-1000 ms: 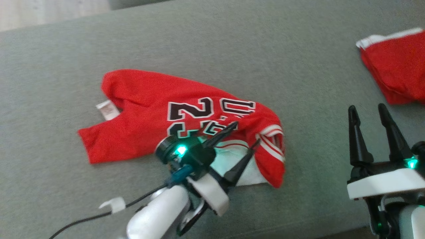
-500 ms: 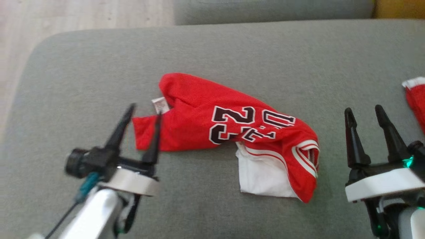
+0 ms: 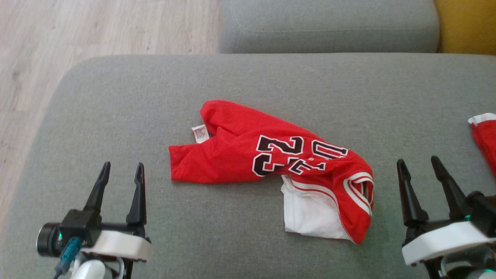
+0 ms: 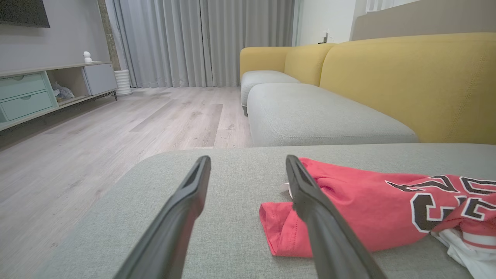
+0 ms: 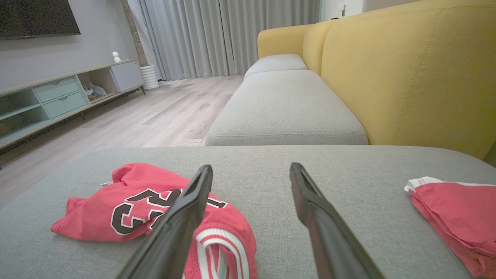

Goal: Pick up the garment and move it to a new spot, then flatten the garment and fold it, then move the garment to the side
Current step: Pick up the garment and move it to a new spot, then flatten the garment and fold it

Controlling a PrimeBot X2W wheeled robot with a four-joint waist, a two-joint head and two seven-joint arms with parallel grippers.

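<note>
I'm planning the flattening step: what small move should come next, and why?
Probably bring the right gripper to the near white part at the right end of the red jersey. The jersey lies crumpled on the grey cushion, and this gripper and the left gripper are open, touching nothing.

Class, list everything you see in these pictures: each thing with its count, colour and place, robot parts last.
Jersey: one, red with black-and-white numerals, crumpled mid-cushion.
Second garment: one, red, white-trimmed, cushion's right edge.
Seat cushions: two, grey, under the jersey and beyond.
Sofa back: one, yellow, along the cushions.
Floor: one, pale wood, upper left.
Curtains: one set, grey, far wall.
Left end effector: one, dark, open, lower left.
Right end effector: one, dark, open, lower right.
</note>
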